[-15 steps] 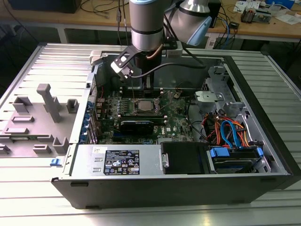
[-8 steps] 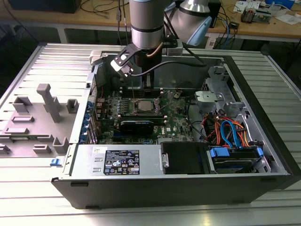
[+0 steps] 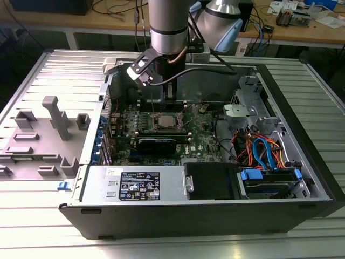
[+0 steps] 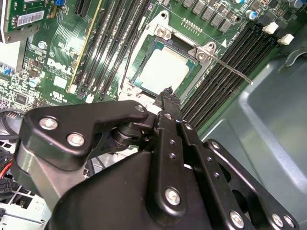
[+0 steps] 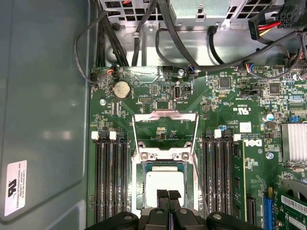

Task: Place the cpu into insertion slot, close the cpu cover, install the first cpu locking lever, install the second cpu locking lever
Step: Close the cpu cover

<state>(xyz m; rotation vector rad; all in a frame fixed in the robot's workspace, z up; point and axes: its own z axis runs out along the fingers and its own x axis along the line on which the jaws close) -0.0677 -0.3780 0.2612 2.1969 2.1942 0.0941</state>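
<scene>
The cpu (image 5: 164,182) lies flat in the insertion slot (image 5: 142,191), its pale silver top facing up; I also see the cpu (image 4: 162,71) in the second wrist view. The cpu cover (image 5: 136,130) is swung open, and green board shows through its window. A thin locking lever (image 4: 234,72) sticks out free beside the socket. My gripper (image 5: 168,194) hangs just above the chip's edge, shut with nothing between its fingers. In the exterior view the gripper (image 3: 168,105) stands over the socket in the open computer case (image 3: 302,162).
Black memory slots (image 5: 109,177) flank the socket on both sides. A black card (image 3: 156,143) lies in front of the socket. At the exterior view's right sits a drive bay with orange and blue cables (image 3: 264,154). A grey fixture (image 3: 54,116) stands outside the case.
</scene>
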